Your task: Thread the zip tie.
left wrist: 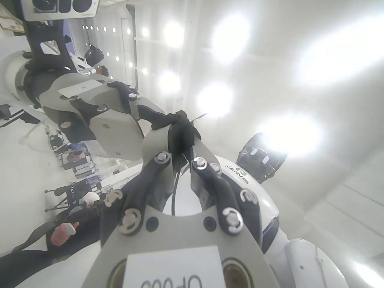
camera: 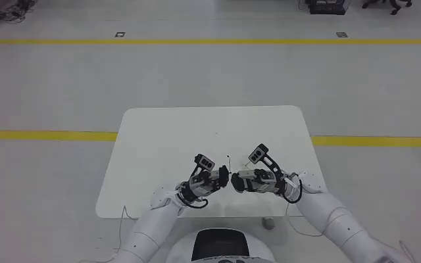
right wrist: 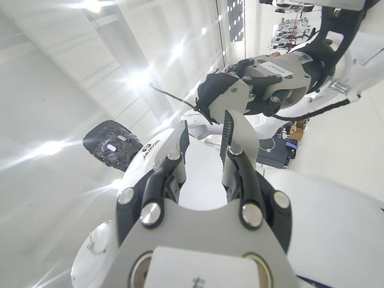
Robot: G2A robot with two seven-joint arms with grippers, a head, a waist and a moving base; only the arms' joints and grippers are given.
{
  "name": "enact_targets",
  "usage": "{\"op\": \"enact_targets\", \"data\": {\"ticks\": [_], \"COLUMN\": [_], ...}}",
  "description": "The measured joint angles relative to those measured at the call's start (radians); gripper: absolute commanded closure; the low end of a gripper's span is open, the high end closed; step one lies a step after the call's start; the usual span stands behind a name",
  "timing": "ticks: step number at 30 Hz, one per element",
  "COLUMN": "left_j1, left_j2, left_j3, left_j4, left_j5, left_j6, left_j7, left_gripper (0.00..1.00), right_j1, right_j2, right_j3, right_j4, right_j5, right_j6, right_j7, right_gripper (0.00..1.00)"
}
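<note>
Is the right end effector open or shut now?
Open: the right end effector shows a clear gap between its fingers; the zip tie sits in the left end effector.

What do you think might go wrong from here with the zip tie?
The zip tie is pinched only by the left gripper; its thin free end could flex away as the open right gripper closes. The two grippers sit very near each other above the table, so they might collide.

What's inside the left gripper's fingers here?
The zip tie is pinched in the left gripper, its thin tail sticking out beyond. The stretch inside the grip is covered, so whether it is threaded cannot be seen.
</note>
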Motion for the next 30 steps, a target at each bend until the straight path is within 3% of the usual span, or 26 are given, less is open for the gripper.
{"op": "enact_targets", "data": {"ticks": [17, 23, 30], "left_j1": [-0.011, -0.011, -0.014], "left_j2": [0.003, 0.01, 0.022], "left_j3": [0.031, 0.053, 0.072], "left_j4": [0.009, -0.004, -0.01], "left_j5": [-0.019, -0.027, -0.038], "left_j6": [0.0, 0.0, 0.0], "left_j7": [0.0, 0.0, 0.0], "left_gripper": [1.0, 1.0, 1.0], "right_j1": [0.026, 0.034, 0.038], "right_j2": [0.01, 0.01, 0.012], "right_j3": [-0.035, -0.047, -0.056], "right_j4": [0.015, 0.022, 0.029], "right_j5": [0.029, 0.036, 0.046], "right_j6": [-0.012, -0.015, -0.025], "right_j7": [0.0, 0.0, 0.0], "right_gripper": [0.85, 0.85, 0.92]}}
